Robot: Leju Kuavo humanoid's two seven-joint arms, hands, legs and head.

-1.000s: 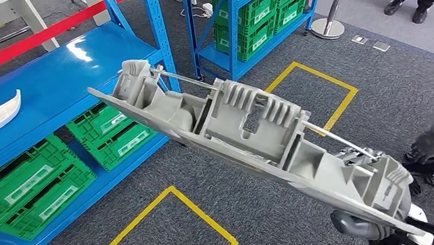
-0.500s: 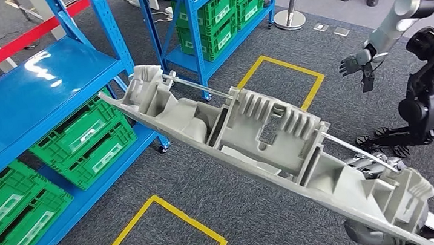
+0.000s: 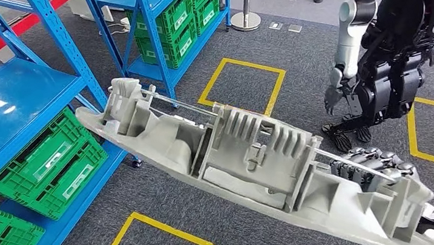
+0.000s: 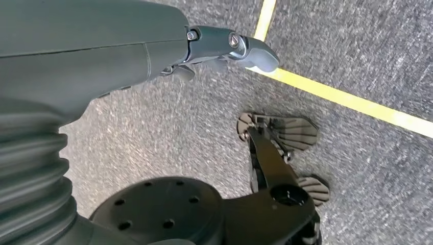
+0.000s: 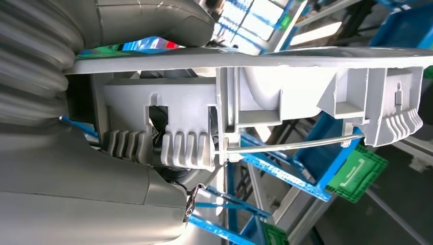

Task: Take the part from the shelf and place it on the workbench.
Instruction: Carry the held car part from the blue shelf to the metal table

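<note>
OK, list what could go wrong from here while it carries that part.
1. The long grey part is gripped near one end by the right hand; the far end overhangs and could sag or twist loose.
2. That free end sits close to the blue shelf upright and could clip it on a turn.
3. Another robot stands nearby on the right, so a swing could strike it.

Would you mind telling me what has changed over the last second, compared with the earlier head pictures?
The whole head view has swung: the blue shelves and green crates slid left, and more of the second robot came into frame on the right, so the camera turned; the things did not move. The right hand still holds the long grey part by its near end, at much the same tilt. Nothing was let go.
</note>
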